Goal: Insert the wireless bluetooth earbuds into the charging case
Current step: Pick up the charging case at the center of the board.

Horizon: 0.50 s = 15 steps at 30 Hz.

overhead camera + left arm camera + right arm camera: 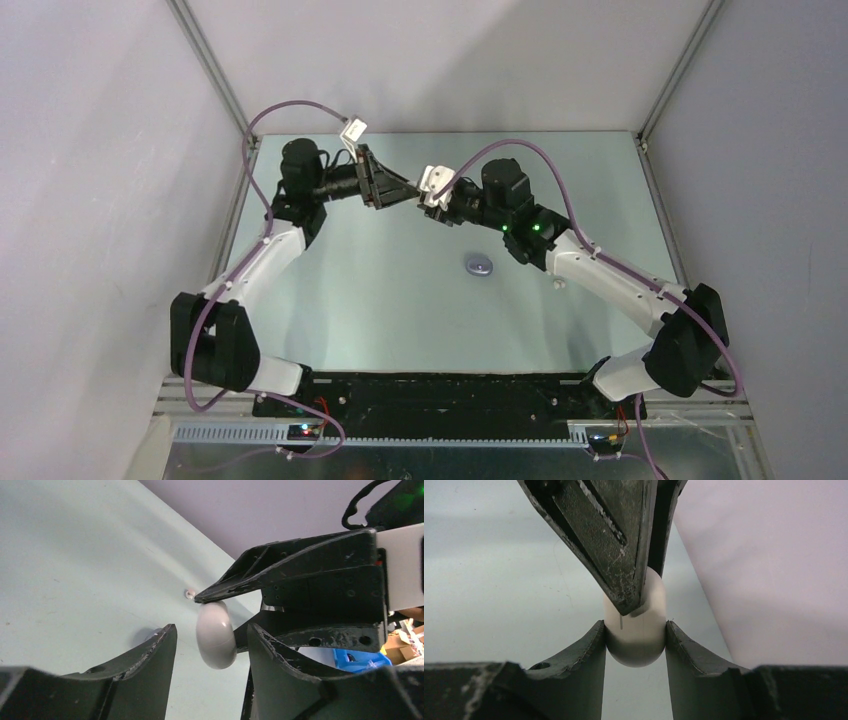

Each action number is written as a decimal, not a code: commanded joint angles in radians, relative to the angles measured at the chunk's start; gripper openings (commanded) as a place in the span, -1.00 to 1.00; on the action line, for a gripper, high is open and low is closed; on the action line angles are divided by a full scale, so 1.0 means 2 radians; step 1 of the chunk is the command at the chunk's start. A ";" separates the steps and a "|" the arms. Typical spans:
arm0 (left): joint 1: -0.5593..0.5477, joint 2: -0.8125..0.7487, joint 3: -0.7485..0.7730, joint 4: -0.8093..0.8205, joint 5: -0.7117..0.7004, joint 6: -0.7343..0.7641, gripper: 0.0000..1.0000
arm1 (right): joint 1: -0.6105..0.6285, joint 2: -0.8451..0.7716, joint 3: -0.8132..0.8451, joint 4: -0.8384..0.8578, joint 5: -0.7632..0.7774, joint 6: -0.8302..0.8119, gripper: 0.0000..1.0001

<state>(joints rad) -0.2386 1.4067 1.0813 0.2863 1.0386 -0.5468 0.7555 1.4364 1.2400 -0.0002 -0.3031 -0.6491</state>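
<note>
Steadying the white case [636,642] in mid-air above the bench [380,300], judged a handover or a brace for prising the lid. Left of the case: left gripper [210,626], fingers [150,655] part open and straddling it, a sliver of gap each side, gripping nothing. Right of the case: right gripper [635,625], fingers [584,650] clamped on both flanks. Best to centre the left fingers on the widest part and seat them squarely before easing the right ones off, guarding against a slip off the smooth pebble shape. Below the case on the bench, a purple case [481,266]; lower and further right, one tiny white earbud [560,284]; other buds not seen. Open bench all round beneath; side walls well apart from the case, far bench edge nearer.
</note>
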 commanded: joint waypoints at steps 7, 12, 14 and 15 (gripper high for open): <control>-0.005 0.010 0.021 -0.016 0.008 0.025 -0.18 | 0.006 -0.003 0.005 0.053 0.007 -0.023 -0.49; -0.006 0.024 0.028 -0.001 0.027 0.014 -0.40 | 0.008 0.002 0.005 0.063 0.015 -0.021 -0.49; -0.006 0.029 0.033 0.000 0.033 0.013 -0.41 | 0.009 0.004 0.005 0.067 0.020 -0.019 -0.49; -0.007 0.031 0.035 -0.001 0.035 0.013 -0.38 | 0.009 0.005 0.005 0.068 0.021 -0.018 -0.49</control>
<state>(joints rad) -0.2455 1.4490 1.1072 0.2592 1.0611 -0.5274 0.7612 1.4494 1.2400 0.0334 -0.2626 -0.6918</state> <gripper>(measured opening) 0.345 0.451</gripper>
